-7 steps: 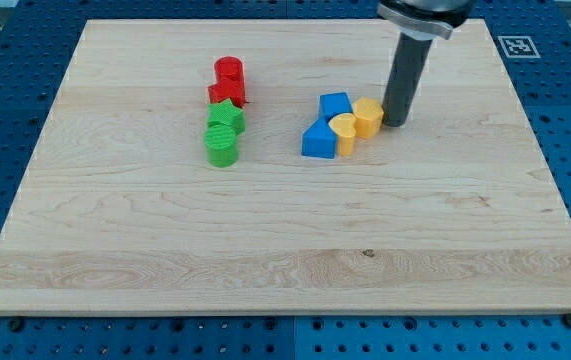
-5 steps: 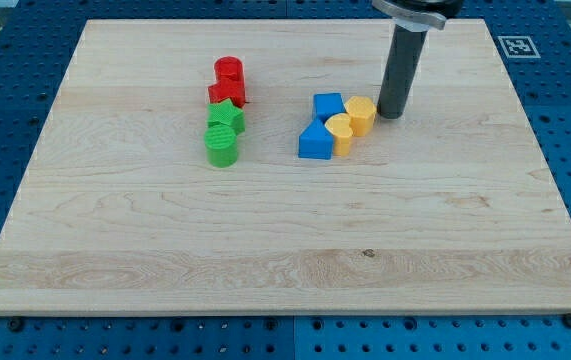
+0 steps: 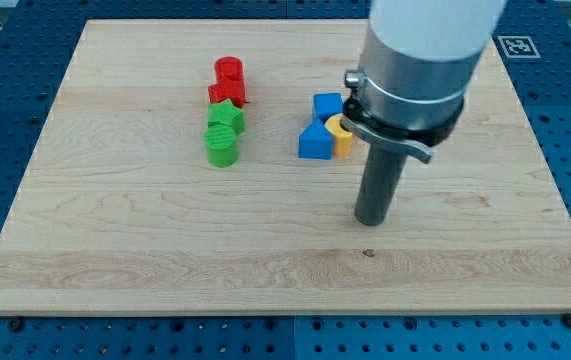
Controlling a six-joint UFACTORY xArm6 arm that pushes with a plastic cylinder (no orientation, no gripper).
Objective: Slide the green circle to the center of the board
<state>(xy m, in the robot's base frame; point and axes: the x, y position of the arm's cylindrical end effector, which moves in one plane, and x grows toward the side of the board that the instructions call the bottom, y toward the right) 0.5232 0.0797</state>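
tip: my tip (image 3: 370, 222) down on the desk (image 3: 165, 250), touching no block
pincer: none on this rig, bare rod only
green circle: green circle (image 3: 221, 148) well off to the view's left of tip and a bit up, touching the green star (image 3: 225, 117) above it
red blocks: red blocks (image 3: 229, 82) topping that column
blue/yellow cluster: blue blocks (image 3: 317, 128) and yellow block (image 3: 342, 134) up-left of tip, partly behind the arm
writing: none readable; fiducial tag (image 3: 518, 46) at the desk's top-right corner

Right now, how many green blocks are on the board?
2. The green star sits below the red blocks, left of centre. The green circle touches it just below. The arm covers part of the board, but probably hides no green.
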